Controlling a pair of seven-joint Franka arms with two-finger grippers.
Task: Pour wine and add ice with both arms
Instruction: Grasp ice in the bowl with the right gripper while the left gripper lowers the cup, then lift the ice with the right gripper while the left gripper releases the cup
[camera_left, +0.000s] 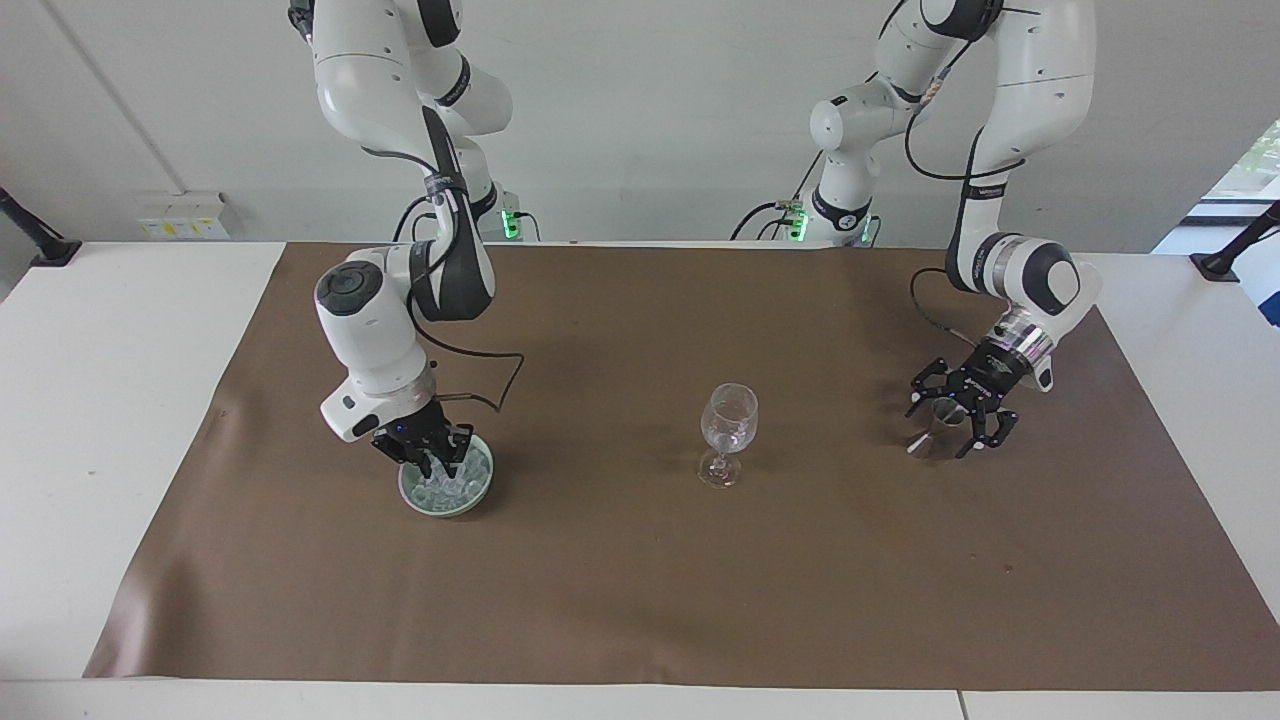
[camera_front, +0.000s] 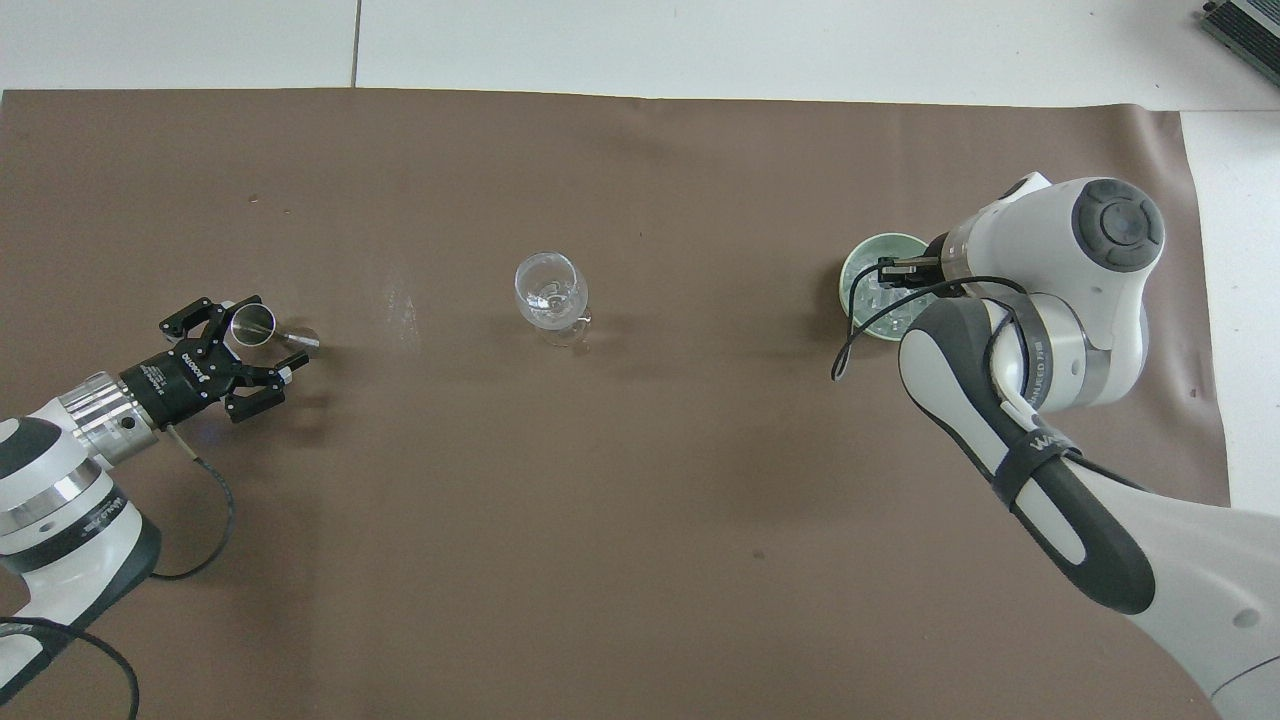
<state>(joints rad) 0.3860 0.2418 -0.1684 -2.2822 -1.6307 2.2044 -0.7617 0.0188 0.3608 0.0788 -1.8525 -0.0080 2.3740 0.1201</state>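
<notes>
Ice (camera_left: 447, 484) heaped in green bowl (camera_left: 478, 499)

Stemmed glass (camera_left: 728, 432) mid-mat — bowl (camera_left: 446, 490) holding the ice (camera_left: 452, 484) toward the right arm's end, metal cup (camera_left: 934, 434) toward the left arm's.
</notes>
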